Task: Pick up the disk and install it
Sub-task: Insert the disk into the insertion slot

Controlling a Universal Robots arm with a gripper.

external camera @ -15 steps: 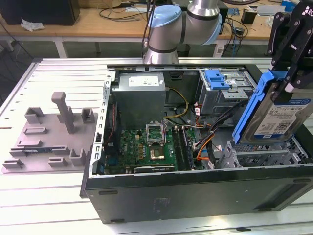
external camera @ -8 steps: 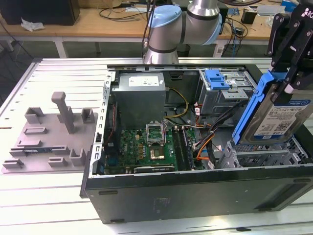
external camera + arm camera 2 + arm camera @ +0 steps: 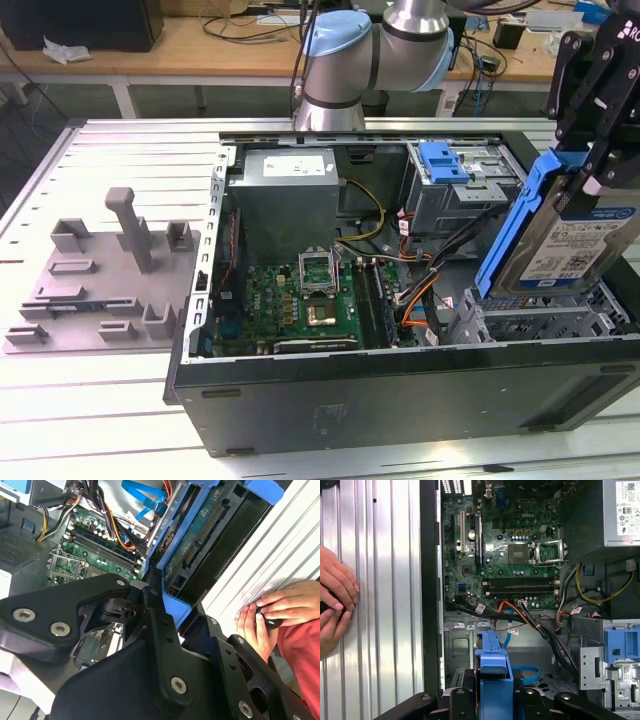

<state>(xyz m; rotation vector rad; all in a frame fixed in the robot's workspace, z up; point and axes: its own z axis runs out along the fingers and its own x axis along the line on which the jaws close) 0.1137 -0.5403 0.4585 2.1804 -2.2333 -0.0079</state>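
The disk point(image 3: 572, 245) is a silver drive with a white-and-blue label in a bright blue carrier frame. It hangs tilted above the lower drive cage point(image 3: 545, 322) at the exterior view's right end of the open computer case point(image 3: 400, 395). My gripper point(image 3: 592, 180) is shut on its upper edge, with a black finger on either side. In the second wrist view the disk point(image 3: 200, 535) shows its circuit-board underside and blue frame beyond the gripper point(image 3: 167, 607). In the first wrist view the blue frame point(image 3: 493, 672) stands edge-on between the fingers point(image 3: 457, 700), above the case floor.
The motherboard point(image 3: 300, 300), bundled cables point(image 3: 415, 285) and the grey power-supply box point(image 3: 290, 190) fill the case. A blue clip point(image 3: 445, 160) sits on the upper bay. A grey fixture point(image 3: 110, 270) lies on the slatted table at the exterior view's left. A person's hands point(image 3: 335, 595) rest beside the case.
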